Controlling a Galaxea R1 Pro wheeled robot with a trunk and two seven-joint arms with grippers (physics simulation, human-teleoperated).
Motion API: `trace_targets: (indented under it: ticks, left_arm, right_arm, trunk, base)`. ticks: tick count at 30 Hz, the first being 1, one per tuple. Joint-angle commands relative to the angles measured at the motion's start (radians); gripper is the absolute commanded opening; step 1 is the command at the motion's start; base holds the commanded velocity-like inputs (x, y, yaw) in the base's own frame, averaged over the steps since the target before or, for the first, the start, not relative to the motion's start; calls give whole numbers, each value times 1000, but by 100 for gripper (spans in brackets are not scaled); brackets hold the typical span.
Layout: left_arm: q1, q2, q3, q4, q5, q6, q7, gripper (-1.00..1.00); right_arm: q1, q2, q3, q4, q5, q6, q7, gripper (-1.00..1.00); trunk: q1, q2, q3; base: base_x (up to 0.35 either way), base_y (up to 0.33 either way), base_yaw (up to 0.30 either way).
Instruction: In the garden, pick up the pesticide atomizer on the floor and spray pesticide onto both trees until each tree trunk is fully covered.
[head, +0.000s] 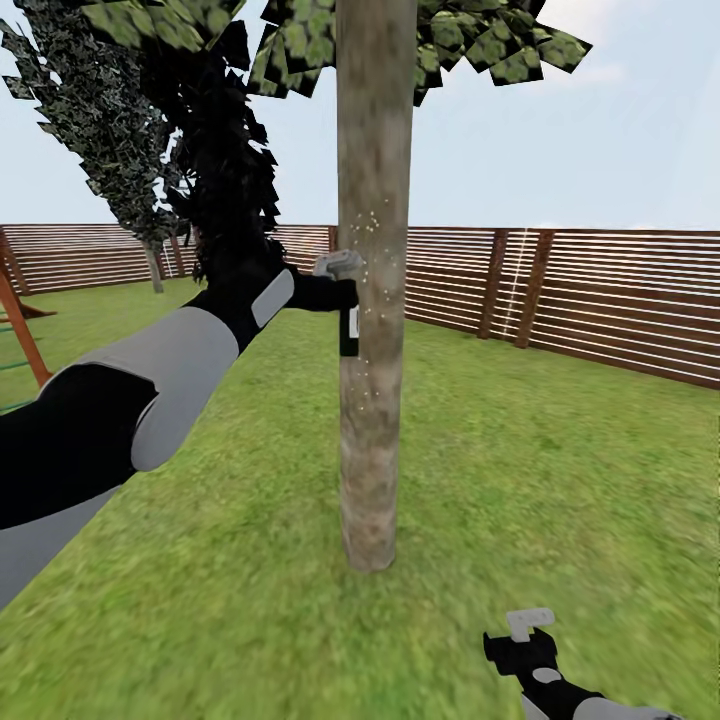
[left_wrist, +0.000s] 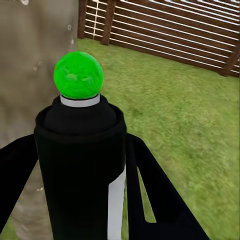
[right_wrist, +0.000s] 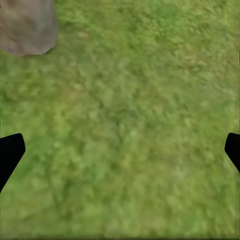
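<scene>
A thick grey-brown tree trunk (head: 375, 330) rises from the lawn straight ahead, with leaves at its top. Fine white pesticide specks (head: 368, 225) dot its bark at gripper height. My left gripper (head: 338, 295) is stretched out to the trunk and shut on the pesticide atomizer (head: 348, 320), a dark bottle with a round green head held close against the bark. In the left wrist view the atomizer (left_wrist: 80, 165) stands between the black fingers (left_wrist: 160, 200), its green dot up, with the trunk (left_wrist: 25, 60) just behind. My right gripper (head: 525, 630) hangs low and open over grass (right_wrist: 120, 150), near the trunk's base (right_wrist: 27, 27).
A brown slatted fence (head: 600, 290) runs behind the tree and along the right. Another leafy tree (head: 150, 160) and dark foliage (head: 230, 180) stand at the back left. A red-brown play tower post (head: 20, 335) shows at the left edge. Lawn surrounds the trunk.
</scene>
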Motion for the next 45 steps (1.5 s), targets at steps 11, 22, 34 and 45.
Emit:
trace_targets:
  ticks: [11, 22, 34, 45]
  left_arm:
    - [30, -1, -1, 44, 1, -59, 0, -100]
    - [106, -7, -3, 171, 3, -246, -4, -100]
    - [120, -7, 0, 172, 4, -247, -102, -100]
    - [212, -7, -6, 157, 6, -336, -96, -100]
  right_arm:
    - [0, 0, 0, 0, 0, 0, 0, 100]
    - [0, -1, 0, 0, 0, 0, 0, 100]
    - [0, 0, 1, 0, 0, 0, 0, 100]
    - [0, 8, 1, 0, 106, 0, 0, 100]
  trunk:
    - [0, 0, 0]
    - [0, 0, 0]
    - [0, 0, 0]
    - [0, 0, 0]
  base:
    - [-42, 0, 0]
    - [0, 0, 0]
    - [0, 0, 0]
    - [0, 0, 0]
